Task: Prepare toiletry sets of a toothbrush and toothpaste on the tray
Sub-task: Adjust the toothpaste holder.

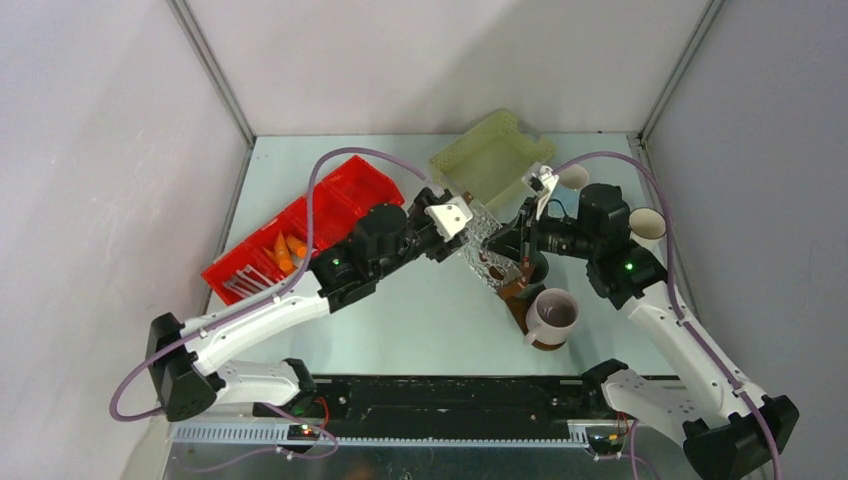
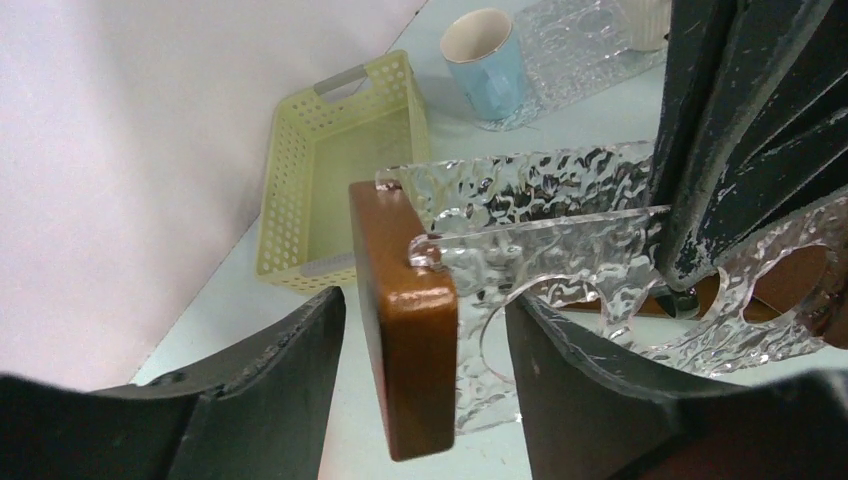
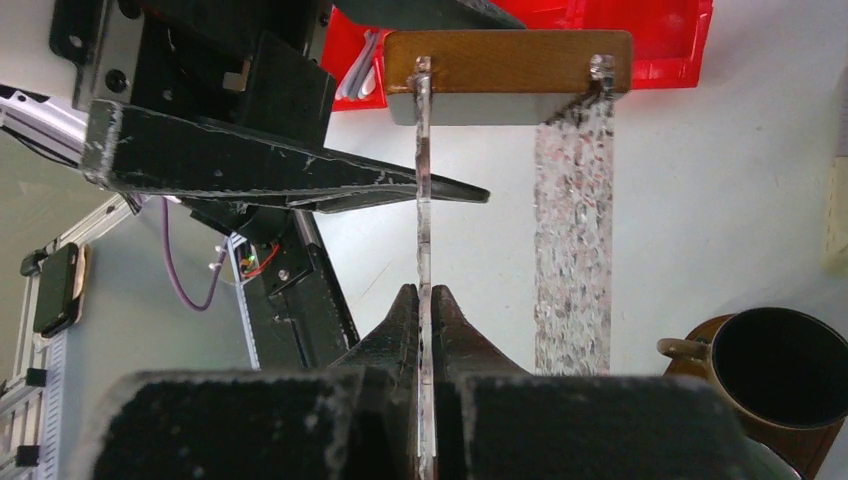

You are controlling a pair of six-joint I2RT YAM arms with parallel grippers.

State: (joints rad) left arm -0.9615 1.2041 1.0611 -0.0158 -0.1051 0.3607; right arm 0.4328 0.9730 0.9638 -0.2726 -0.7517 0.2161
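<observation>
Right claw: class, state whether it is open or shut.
Shut: the right claw pinches the clear panel edge-on, with no gap on either side.

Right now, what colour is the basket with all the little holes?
The basket is pale yellow. You can see it best in the left wrist view.

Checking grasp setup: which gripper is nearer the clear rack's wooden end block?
Left. The left gripper straddles the wooden end block, one finger on either side. The right gripper is shut on a clear panel, farther back from the block.
</observation>
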